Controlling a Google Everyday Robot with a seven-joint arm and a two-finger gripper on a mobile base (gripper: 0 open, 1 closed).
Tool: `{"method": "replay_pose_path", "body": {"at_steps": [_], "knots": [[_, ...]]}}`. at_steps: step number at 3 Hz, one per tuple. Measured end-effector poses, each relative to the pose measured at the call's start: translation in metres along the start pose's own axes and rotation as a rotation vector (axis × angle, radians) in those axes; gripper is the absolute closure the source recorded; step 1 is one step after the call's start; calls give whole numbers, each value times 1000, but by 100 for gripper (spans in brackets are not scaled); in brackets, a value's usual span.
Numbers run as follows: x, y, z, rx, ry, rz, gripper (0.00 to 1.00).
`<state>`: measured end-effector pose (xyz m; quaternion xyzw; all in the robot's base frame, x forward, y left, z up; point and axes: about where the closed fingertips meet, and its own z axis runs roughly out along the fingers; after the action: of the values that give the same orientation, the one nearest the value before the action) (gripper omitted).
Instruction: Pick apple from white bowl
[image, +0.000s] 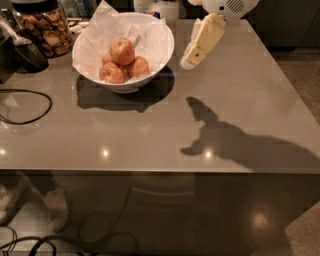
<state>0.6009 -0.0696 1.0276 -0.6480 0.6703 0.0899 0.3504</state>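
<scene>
Pincer: hangs in the air over the desk, at about 1 o'clock of the desk top. Sits just beside the white bowl, at the bowl's 3 o'clock, clear of the rim and not touching it. Slants from 1 o'clock down toward 7 o'clock, cream-coloured, with the tip lowest and nearest the bowl. Carries nothing visible. Fully open. Throws a long dark shadow across the desk toward 5 o'clock. White bowl: stands upright at 11 o'clock of the desk, glossy, on a small foot, casting its own shadow toward 6 o'clock. Lined with crumpled white paper rising above the rim at 12 o'clock. Apple: lies inside the bowl, topmost of the heap, red-streaked with a paler yellowish patch on its upper side. Untouched by the pincer, well inside the rim. Rests on two more evenly orange-red apples, set at its 7 o'clock and 4 o'clock and touching it. Glass cookie jar: stands at the bowl's 10 o'clock, near the far left corner of the desk, filled with brown cookies. Dark rounded object: lies just at the jar's 6 o'clock, apart from the bowl. Black cable: loops flat on the desk at 9 o'clock, running off the left edge. More cables: coiled on the floor at 7 o'clock, in front of the desk.
</scene>
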Motion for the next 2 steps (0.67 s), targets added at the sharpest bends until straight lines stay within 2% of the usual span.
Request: {"method": "replay_pose_path", "body": {"at_steps": [1, 2], "knots": [[-20, -19, 25, -16, -106, 15, 0], [-40, -35, 40, -30, -159, 6, 0]]}}
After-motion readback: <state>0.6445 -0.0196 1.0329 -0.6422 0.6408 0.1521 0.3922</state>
